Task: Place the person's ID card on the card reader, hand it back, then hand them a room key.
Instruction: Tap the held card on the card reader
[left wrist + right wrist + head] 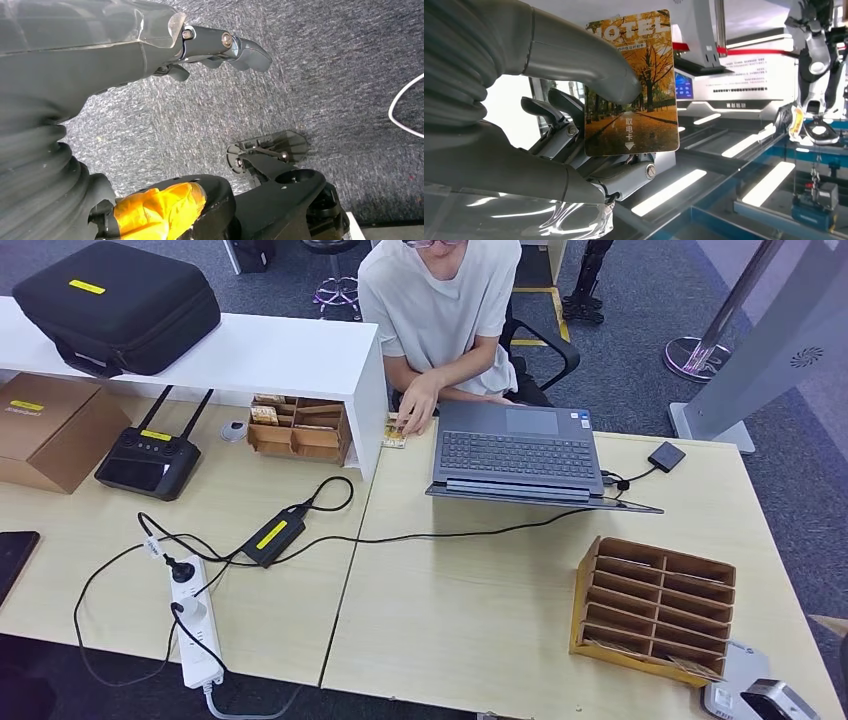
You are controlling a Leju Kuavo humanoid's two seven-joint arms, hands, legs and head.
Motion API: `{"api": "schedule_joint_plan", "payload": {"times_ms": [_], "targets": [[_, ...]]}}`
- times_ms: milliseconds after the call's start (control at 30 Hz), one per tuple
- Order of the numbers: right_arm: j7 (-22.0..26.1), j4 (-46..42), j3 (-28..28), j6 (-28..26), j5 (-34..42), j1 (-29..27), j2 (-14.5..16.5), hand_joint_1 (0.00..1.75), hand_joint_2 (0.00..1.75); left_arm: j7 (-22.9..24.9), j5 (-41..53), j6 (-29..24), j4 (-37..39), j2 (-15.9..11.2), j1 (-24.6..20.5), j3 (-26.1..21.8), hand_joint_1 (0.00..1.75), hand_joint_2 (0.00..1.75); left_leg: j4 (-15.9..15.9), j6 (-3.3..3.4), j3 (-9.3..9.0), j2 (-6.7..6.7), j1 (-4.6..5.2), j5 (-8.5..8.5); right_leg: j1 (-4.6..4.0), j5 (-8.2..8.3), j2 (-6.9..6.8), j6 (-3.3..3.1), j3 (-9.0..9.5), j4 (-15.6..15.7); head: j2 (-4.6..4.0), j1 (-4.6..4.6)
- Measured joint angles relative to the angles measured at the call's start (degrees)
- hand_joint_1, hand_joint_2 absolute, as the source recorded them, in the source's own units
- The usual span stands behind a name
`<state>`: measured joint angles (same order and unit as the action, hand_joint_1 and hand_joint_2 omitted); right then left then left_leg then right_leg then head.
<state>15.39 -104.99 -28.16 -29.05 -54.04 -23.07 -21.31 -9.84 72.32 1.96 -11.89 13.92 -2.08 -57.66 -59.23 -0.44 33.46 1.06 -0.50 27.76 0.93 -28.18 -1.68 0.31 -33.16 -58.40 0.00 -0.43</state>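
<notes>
In the right wrist view my right hand (574, 125) pinches a room key card (631, 85) between thumb and fingers; the card is printed "HOTEL" over autumn trees and is held upright. My left hand (210, 47) hangs over grey carpet with its fingers apart and nothing in them. In the head view a person (440, 300) in a pale shirt sits across the table, one hand (416, 410) resting on a small yellowish card (394, 433) beside the laptop. The grey card reader (738, 672) lies at the table's near right corner.
An open laptop (515, 452) stands mid-table with cables trailing left to a power strip (195, 625). A slotted wooden card rack (655, 605) sits near right. A second wooden rack (298, 428), a controller (148, 460), a cardboard box (50, 425) and a white shelf (250, 355) stand at left.
</notes>
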Motion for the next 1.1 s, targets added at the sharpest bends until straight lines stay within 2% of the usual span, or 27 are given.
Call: {"api": "schedule_joint_plan", "payload": {"times_ms": [267,400,533,767,1100], "targets": [[8.4,0.9,-4.2,2.1,-1.6,-0.5,10.4,1.75,1.75,0.5,-0.3,-0.3,0.0,0.2,0.0,-0.9,0.00,1.75,0.0,-0.01,0.00,0.01,-0.03,0.00,-0.02,-0.03,0.01,-0.04,0.00,0.0,0.00,-0.01],[10.0,3.5,-4.2,1.6,-3.3,-0.2,14.8,1.75,1.75,1.9,-0.3,-0.8,0.0,0.5,-0.3,-1.2,0.00,1.75,0.0,-0.01,0.00,0.01,-0.06,0.00,-0.01,-0.03,0.01,-0.05,0.01,0.0,0.00,0.00],[10.8,6.7,-3.9,0.6,-3.8,0.3,18.0,1.75,1.75,2.3,-0.2,-1.3,0.0,0.6,-0.4,-1.3,0.00,1.75,0.0,0.00,0.01,0.01,-0.08,0.00,0.01,-0.03,0.01,-0.05,0.03,0.0,0.00,-0.01],[10.6,12.5,-3.2,-0.7,-4.4,1.8,20.7,1.75,1.75,2.8,0.3,-1.2,0.0,0.7,-0.6,-1.3,0.00,1.75,0.0,0.00,0.01,0.00,-0.07,0.00,0.01,-0.03,0.00,-0.05,0.04,0.0,0.00,-0.01],[9.9,16.7,-2.4,-3.0,-5.4,2.7,21.5,1.75,1.75,3.1,0.5,-1.3,0.0,0.7,-0.8,-1.3,0.00,1.75,0.0,0.00,0.02,0.00,-0.06,0.00,0.01,-0.03,0.00,-0.05,0.03,0.0,0.00,-0.01]]}}
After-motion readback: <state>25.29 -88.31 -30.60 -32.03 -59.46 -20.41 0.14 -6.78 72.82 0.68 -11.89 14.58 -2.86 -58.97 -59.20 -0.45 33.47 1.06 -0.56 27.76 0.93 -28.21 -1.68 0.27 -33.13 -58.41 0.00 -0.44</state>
